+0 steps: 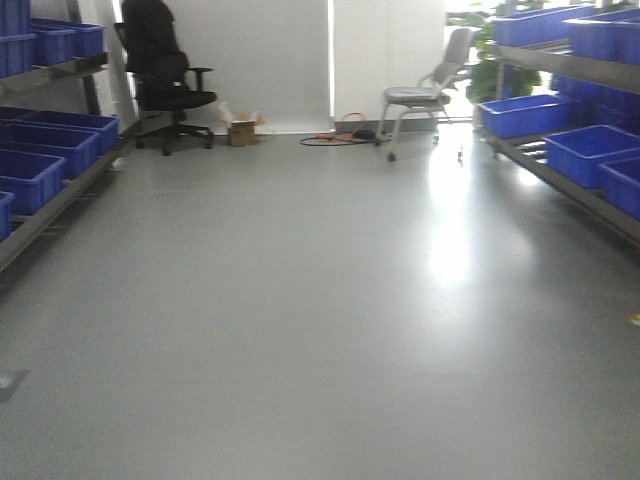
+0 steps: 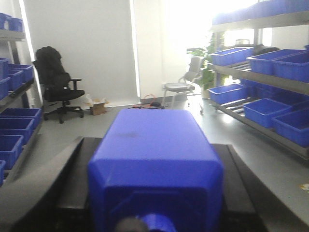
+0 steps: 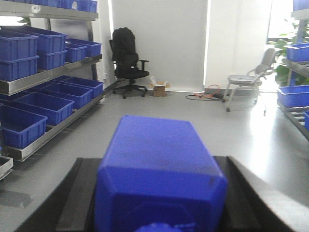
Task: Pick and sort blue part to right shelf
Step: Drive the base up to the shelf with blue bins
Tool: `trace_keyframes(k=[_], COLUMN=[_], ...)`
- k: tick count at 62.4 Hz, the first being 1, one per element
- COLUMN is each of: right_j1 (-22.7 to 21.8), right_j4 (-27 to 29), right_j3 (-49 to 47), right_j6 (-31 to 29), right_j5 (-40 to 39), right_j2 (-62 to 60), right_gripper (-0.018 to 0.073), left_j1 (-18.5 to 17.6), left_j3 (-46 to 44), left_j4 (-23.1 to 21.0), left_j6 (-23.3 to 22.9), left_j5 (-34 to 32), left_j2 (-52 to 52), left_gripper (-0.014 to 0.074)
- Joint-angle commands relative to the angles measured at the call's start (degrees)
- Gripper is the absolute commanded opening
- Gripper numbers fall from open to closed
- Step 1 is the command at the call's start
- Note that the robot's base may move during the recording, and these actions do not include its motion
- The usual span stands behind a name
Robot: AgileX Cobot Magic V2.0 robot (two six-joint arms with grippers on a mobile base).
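In the left wrist view a blue part point(image 2: 154, 164), a boxy plastic block, fills the gap between the black fingers point(image 2: 70, 179) of my left gripper point(image 2: 154, 140), which is shut on it. A second blue part point(image 3: 159, 169) is held the same way in my right gripper point(image 3: 157, 159), with black fingers point(image 3: 244, 191) pressed against its sides. The right shelf point(image 1: 575, 190), a steel rack holding blue bins point(image 1: 525, 115), runs along the right of the aisle and also shows as the rack point(image 2: 263, 123) in the left wrist view. Neither gripper appears in the front view.
A matching left shelf point(image 1: 50, 215) with blue bins point(image 3: 29, 123) lines the other side. At the far wall stand a black office chair point(image 1: 165, 85), a cardboard box point(image 1: 243, 130), floor cables point(image 1: 340, 135), a grey chair point(image 1: 425, 95) and a plant point(image 2: 207, 63). Grey floor point(image 1: 320, 300) lies between.
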Motion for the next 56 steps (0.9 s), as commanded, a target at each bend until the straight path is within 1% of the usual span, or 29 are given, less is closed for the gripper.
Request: trace_keyframes(k=[1, 56], right_j1=[-0.1, -0.1], right_j4=[-0.68, -0.68], right_j3=[-1.48, -1.48], right_j6=[-0.5, -0.5], right_j5=[-5.59, -5.59], right_j2=[0.98, 0.98], right_gripper=[0.02, 0.02], left_j1=[-0.08, -0.08], left_j3=[-1.18, -1.18], left_j4=[0.45, 0.53], left_j6=[-0.01, -0.01], left_j5=[-4.66, -4.66], left_j2=[1.04, 1.04], left_gripper=[0.027, 0.027])
